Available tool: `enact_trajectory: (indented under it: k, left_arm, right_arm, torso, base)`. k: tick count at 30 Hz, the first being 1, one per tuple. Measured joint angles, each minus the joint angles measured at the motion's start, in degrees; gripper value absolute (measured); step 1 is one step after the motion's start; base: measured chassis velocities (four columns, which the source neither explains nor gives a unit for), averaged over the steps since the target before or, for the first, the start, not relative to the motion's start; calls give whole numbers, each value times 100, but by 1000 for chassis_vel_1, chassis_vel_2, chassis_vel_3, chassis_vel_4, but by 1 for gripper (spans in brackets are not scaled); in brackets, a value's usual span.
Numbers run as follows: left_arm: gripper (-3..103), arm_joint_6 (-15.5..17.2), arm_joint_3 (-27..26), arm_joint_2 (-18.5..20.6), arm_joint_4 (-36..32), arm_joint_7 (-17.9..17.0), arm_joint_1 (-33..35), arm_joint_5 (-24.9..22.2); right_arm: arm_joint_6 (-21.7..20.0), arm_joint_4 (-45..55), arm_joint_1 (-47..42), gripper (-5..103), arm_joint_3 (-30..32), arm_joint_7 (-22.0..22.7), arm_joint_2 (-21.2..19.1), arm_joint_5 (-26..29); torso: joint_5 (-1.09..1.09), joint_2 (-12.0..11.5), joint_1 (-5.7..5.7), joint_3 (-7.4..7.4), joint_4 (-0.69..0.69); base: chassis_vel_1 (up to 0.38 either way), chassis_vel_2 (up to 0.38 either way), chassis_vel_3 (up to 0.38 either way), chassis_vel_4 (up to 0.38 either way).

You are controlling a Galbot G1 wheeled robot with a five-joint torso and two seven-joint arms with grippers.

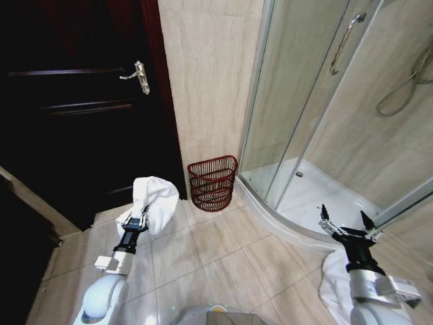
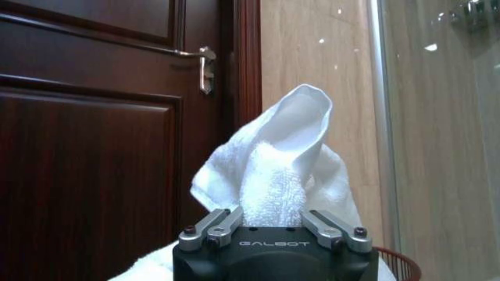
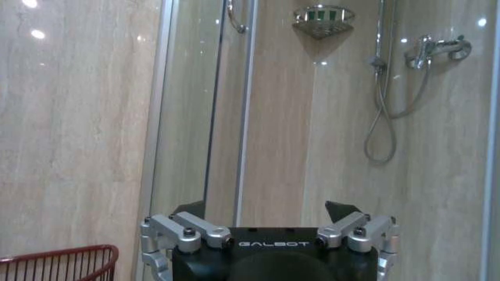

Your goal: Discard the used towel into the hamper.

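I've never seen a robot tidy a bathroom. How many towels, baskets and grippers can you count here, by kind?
Towels: 2, one in the left gripper, one on the floor
Hamper: 1
Grippers: 2, left and right
Total: 5

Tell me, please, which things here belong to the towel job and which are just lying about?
Job: white towel held in the left gripper; red-brown hamper by the wall.
Lying about: another white cloth on the floor under the open right gripper; dark door; shower enclosure.
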Motion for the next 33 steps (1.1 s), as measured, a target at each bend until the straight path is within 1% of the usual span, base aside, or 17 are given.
enact_trajectory:
  k: [2,9,18,20,23,25,27,29,30,31,32,33]
  left_arm:
    - [15,-42,-1,-9,14,9,-7,51]
    - [15,-47,-2,-17,10,28,-14,73]
    - [15,-43,21,-27,3,44,-9,85]
    - [15,-43,29,-21,3,46,-9,87]
    - [15,-29,53,42,2,65,-10,82]
    - [15,-8,58,66,-4,78,-13,74]
    - [15,29,86,124,-26,152,-26,24]
    - [15,52,128,199,-36,347,-22,-51]
    - [15,52,128,199,-36,347,-22,-51]
    - [15,66,159,256,-39,499,-36,-77]
    - [15,107,199,307,-38,589,-94,-82]
    - [15,197,271,360,-38,643,-220,-78]
  right_arm:
    - [16,0,0,100,0,5,-4,24]
    - [63,0,-16,100,10,14,-8,74]
    - [94,10,-64,100,19,24,15,85]
    - [118,10,-69,100,19,30,23,86]
    - [273,3,-101,100,19,40,68,64]
    - [280,15,-118,100,19,42,88,80]
    - [231,56,-119,100,19,65,101,123]
    - [194,55,-74,100,26,83,76,143]
    - [194,55,-74,100,26,83,76,143]
    - [156,52,-46,100,46,94,51,181]
    - [119,51,-31,100,63,110,33,233]
    - [92,48,-27,100,74,125,16,294]
  torso:
    - [0,6,5,6,0]
    - [0,18,12,15,0]
    - [0,34,15,21,0]
    - [0,35,15,21,0]
    - [0,36,20,25,0]
    - [0,36,20,26,0]
    - [0,40,20,26,0]
    - [0,42,19,26,1]
    - [0,42,19,26,1]
    - [0,43,19,26,1]
    - [0,44,19,26,3]
    - [1,45,18,27,2]
  base:
    - [-141,149,166,-152]
    - [-172,156,151,-151]
    - [-107,108,106,-102]
    - [-86,104,93,-87]
    - [-73,86,94,-79]
    - [-78,60,57,-64]
    - [-22,30,9,-32]
    - [0,0,0,0]
    - [0,0,0,0]
    - [0,0,0,0]
    - [0,0,0,0]
    - [0,0,0,0]
